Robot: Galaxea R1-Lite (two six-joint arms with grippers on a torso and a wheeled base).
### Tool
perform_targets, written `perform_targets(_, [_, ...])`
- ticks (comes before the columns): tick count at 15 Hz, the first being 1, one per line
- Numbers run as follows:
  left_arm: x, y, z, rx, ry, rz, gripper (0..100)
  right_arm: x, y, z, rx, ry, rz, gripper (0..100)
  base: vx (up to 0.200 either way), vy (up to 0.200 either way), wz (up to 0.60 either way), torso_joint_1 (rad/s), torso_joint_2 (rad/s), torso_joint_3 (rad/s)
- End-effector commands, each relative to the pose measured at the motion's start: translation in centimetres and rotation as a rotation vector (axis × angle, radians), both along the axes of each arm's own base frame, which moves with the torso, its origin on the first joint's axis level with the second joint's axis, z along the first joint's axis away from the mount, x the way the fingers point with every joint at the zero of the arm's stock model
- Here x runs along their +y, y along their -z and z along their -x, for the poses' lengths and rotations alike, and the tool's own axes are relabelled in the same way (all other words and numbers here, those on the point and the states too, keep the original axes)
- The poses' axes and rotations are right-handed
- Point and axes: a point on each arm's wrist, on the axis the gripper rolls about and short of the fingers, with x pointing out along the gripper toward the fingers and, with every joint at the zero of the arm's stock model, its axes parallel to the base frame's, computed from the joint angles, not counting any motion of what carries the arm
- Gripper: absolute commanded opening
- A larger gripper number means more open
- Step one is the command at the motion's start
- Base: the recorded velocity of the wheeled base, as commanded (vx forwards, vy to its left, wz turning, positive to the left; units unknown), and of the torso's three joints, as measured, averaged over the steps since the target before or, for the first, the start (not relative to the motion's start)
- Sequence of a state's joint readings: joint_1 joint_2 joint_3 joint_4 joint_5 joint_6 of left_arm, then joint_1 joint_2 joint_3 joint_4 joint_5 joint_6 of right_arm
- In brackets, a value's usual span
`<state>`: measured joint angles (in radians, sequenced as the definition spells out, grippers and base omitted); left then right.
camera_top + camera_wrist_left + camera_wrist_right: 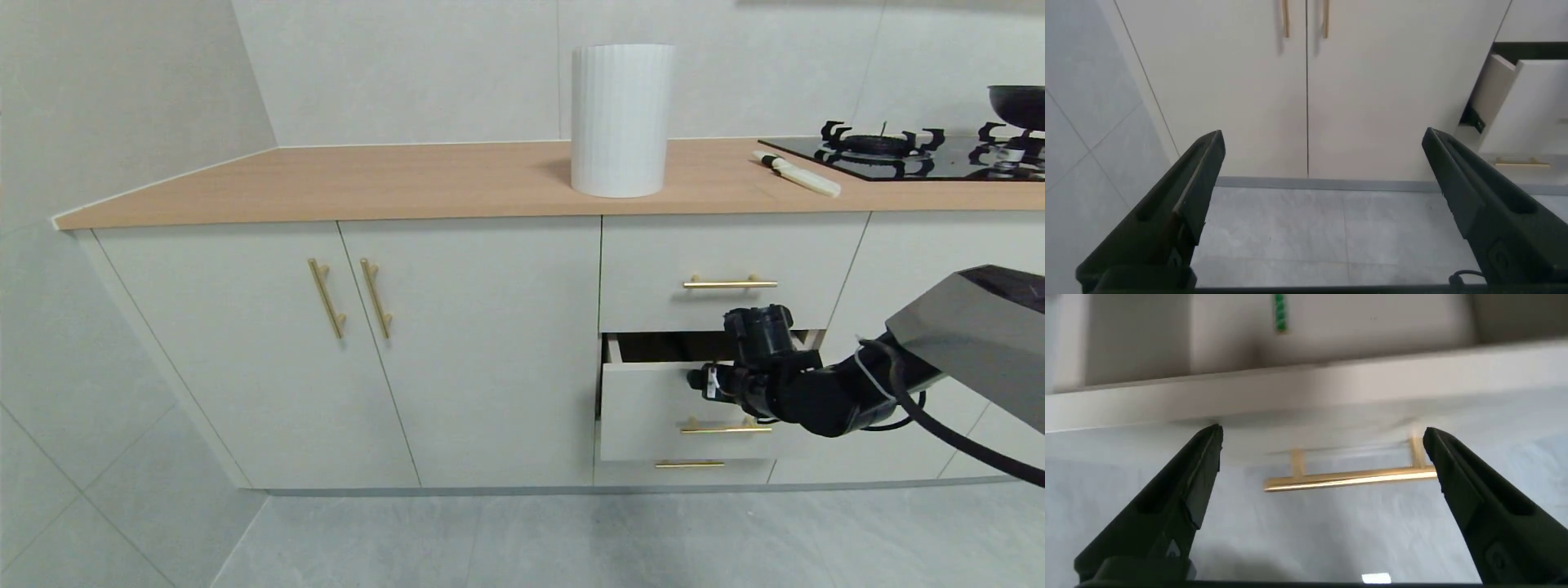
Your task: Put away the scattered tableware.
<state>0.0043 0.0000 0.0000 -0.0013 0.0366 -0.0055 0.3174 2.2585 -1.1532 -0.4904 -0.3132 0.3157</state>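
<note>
Knife near counter edge; drawer ajar

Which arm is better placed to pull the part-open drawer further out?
Right, most likely. The right gripper is open at the front of the drawer, with the gold handle framed between its fingers. The left gripper, also open, faces the cabinet doors, off to the drawer's side.

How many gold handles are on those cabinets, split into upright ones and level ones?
Upright door handles: 2
Level drawer handles: 3
Total: 5
</note>
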Motion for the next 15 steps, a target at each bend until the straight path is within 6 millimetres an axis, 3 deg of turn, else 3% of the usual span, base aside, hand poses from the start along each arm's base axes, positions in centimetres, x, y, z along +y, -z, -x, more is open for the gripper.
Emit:
perform_targets(1, [0.0, 0.0, 0.0, 0.001, -0.001, 0.001, 100, -0.3, 1.5, -0.6, -0.003, 0.012, -0.001, 100, 0.000, 0.000, 0.00, 0.000, 0.00, 0.000])
perform_targets(7, [0.0, 0.0, 0.0, 0.001, -0.001, 0.001, 100, -1.4, 3.7, -2.8, -0.099, 0.053, -0.028, 100, 0.000, 0.000, 0.00, 0.000, 0.00, 0.000])
perform_targets(15, [0.0, 0.0, 0.0, 0.001, -0.001, 0.001, 100, -3.3, 4.9, -5.5, -0.170, 0.124, -0.045, 100, 0.000, 0.000, 0.00, 0.000, 0.00, 0.000])
